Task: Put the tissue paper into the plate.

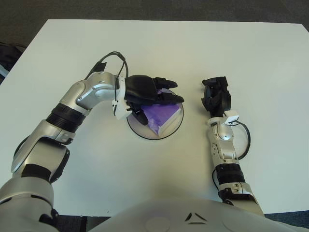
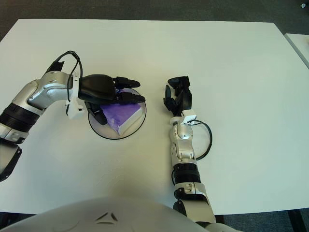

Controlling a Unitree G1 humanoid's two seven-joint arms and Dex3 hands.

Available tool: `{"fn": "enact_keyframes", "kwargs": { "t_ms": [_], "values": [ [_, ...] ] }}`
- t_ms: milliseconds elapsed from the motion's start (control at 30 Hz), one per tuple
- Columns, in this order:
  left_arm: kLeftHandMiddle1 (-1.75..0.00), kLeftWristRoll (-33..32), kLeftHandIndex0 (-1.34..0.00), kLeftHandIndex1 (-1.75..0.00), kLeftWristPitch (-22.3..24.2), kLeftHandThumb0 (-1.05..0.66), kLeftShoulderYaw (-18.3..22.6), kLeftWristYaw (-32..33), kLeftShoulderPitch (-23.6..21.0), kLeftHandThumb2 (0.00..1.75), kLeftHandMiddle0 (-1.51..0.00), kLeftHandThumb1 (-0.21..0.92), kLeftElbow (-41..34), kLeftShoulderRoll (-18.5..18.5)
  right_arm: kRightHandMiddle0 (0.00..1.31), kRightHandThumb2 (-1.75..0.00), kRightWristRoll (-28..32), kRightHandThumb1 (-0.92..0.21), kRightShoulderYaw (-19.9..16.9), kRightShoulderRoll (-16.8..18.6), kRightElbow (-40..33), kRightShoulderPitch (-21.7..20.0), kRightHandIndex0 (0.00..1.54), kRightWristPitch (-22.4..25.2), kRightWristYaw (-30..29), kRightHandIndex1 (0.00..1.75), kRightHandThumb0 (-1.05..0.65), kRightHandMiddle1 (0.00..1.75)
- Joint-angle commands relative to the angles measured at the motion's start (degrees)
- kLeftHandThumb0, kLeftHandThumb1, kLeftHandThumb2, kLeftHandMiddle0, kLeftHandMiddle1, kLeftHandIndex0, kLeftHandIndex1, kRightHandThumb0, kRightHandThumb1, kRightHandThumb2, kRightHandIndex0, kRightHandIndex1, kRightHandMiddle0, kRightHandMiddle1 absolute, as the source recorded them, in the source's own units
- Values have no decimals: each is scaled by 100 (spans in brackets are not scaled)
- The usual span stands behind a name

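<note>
Hovering over the plate (image 1: 145,133), the left hand (image 1: 145,92) has its dark fingers (image 1: 169,98) stretched across the top of the tissue paper (image 1: 164,115) — a purple pack with a pale edge that already sits inside the plate's round rim, tilted a little so one corner comes close to the right side. From where I stand I cannot tell for sure whether the fingers are pinching the pack or merely lying over it; they look extended rather than tightly curled, with the thumb tucked below on the near side.

The right hand (image 2: 177,99) shows just to the right of the plate, apart from it, fingers loosely curled and holding nothing.

By my reading, the step now is the release. Doing it well means opening the fingers gently and lifting the hand straight up — not dragging sideways, since a light pack like this could catch on a fingertip and slide over the shallow rim onto the white table (image 1: 251,58). The plate itself looks light too, so any downward push on the raised edge of the pack might tip or shift it. A slow vertical withdrawal, then a check that the whole pack lies within the rim, seems the safe way.
</note>
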Motion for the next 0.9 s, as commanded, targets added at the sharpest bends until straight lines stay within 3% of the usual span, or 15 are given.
{"fn": "enact_keyframes", "kwargs": {
  "t_ms": [0,267,500,633,867],
  "values": [
    [0,77,0,0,-40,-105,37,78,-24,69,0,92,55,68,18,-52,55,-92,-39,91,416,641,23,701,-87,101,-34,175],
    [0,206,0,0,-127,-105,117,254,-30,71,0,92,112,82,18,-52,58,-92,-29,88,403,649,25,744,-76,101,-35,175],
    [0,380,-2,-1,90,-105,454,688,170,88,0,92,15,83,18,-52,50,-92,-30,74,481,619,26,703,-66,100,-35,175],
    [0,388,-1,-2,497,-105,892,1225,498,98,0,92,-46,-23,18,-52,85,-92,-42,60,537,590,25,678,-21,99,-35,175],
    [0,358,0,0,485,-105,1238,2285,795,102,0,92,364,-276,18,-52,83,-92,-34,30,579,577,26,671,40,98,-35,175]
  ]
}}
